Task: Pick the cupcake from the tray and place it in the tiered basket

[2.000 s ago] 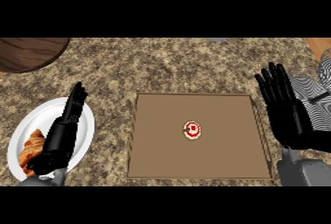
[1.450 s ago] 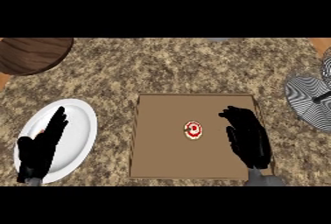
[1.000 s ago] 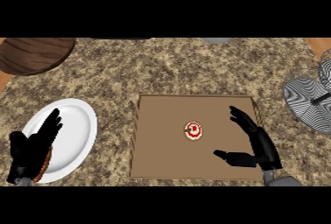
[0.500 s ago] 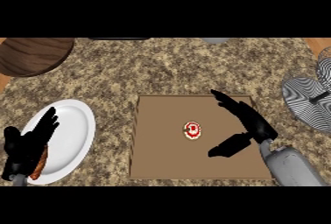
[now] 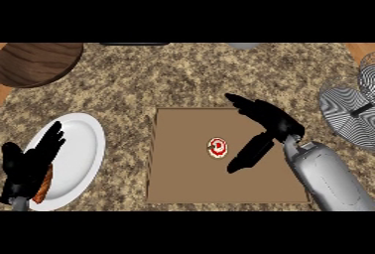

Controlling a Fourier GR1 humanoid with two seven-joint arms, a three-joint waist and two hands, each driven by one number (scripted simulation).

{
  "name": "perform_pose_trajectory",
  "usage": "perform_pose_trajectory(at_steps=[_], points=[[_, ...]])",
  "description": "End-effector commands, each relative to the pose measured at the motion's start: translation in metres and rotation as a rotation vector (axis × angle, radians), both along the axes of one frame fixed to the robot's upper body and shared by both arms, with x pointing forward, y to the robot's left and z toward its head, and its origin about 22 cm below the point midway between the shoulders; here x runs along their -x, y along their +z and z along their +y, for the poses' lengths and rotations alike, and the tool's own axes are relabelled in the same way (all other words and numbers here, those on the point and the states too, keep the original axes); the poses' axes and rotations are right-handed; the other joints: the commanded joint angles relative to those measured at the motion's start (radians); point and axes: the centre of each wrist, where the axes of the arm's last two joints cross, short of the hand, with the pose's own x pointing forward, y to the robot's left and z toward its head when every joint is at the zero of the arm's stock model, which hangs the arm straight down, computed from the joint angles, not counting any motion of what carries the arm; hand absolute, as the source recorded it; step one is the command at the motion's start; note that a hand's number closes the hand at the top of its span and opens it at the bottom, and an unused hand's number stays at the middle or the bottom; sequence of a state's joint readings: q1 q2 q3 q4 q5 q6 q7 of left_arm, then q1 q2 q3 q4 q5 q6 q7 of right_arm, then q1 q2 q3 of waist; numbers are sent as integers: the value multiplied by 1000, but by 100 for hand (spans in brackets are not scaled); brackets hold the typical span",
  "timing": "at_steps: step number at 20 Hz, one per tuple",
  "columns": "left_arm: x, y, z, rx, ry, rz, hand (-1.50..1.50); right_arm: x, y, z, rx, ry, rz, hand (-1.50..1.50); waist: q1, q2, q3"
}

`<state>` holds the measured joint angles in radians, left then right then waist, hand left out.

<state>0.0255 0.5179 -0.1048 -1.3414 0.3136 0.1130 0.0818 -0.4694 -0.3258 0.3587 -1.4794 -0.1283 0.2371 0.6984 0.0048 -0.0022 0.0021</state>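
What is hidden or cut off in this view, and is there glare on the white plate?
Head view: no glare on the white plate, light looks even; the left hand covers most of the pastry on it; the tiered basket is cut by the right edge; the cupcake shows fully.

Worktop (image 5: 183, 79) from above. The tray (image 5: 183, 183) lies at centre, with the cupcake (image 5: 217, 147) on it, a little left of the tray's middle. The right robot hand (image 5: 267, 124) is over the tray's right part, just right of the cupcake and apart from it. The plate (image 5: 81, 144) lies left of the tray. The left robot hand (image 5: 29, 163) is over its left side, with a pastry (image 5: 44, 183) partly under it. Round wooden board at the far left corner. Basket (image 5: 344, 116) at the right edge, beyond the tray.
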Motion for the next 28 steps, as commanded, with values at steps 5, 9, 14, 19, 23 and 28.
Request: perform_pose_trajectory(at_steps=[5, 9, 14, 19, 23, 28], points=[[13, -16, 0, -20, 7, 30, 0, -9, 4, -7, 152, -1, 82, -150, 1, 3, -2], [1, -8, 5, 9, 22, 16, 0, 13, -3, -27, 153, -36, 112, -150, -7, 1, -2], [2, -10, -4, -2, 16, 10, 0, 12, -10, -33, 104, 6, 134, -150, -3, 2, -2], [12, -7, 21, -5, 11, 10, 0, 2, -25, -34, 75, -5, 158, -150, -1, 2, -2], [8, 11, 21, -14, 20, 30, 0, 20, -42, -25, 68, -16, 136, -150, 0, 1, -2], [16, -16, 10, -7, 17, 15, 0, 1, -34, -42, 49, -8, 120, -150, 0, 2, -2]])
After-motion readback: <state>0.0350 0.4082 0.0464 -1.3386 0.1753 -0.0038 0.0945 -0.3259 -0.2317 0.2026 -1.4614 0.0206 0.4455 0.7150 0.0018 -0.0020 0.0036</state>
